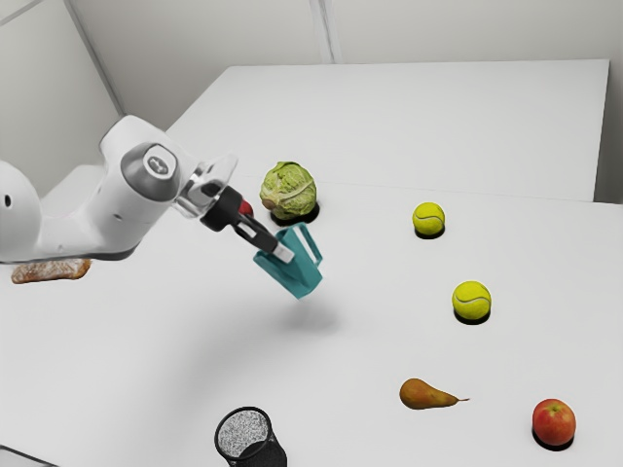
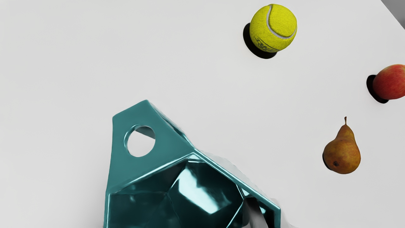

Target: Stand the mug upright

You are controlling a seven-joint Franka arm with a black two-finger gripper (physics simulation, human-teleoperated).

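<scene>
A teal mug [image 1: 300,276] is hanging tilted above the surface [image 1: 146,341]; the tool [image 1: 283,253] is gripping its wall; one finger [image 2: 255,215] is reaching inside.

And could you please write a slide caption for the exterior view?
A black two-finger pincer holds a tilted, faceted teal mug above a plain white table.

Two tennis balls [image 1: 471,300]; one each: mug [image 1: 301,278], cabbage [image 1: 289,190], pear [image 1: 422,394], loaf [image 1: 51,270], cup [image 1: 263,454], apple [image 1: 554,422], red object [image 1: 246,207].

Red rounded thing [image 1: 246,208] mostly behind black tool [image 1: 282,253], black-rimmed cylinder [image 1: 261,451] cropped in exterior view, teal faceted mug [image 2: 167,142], round red apple [image 2: 390,81] cut off in wrist view
</scene>
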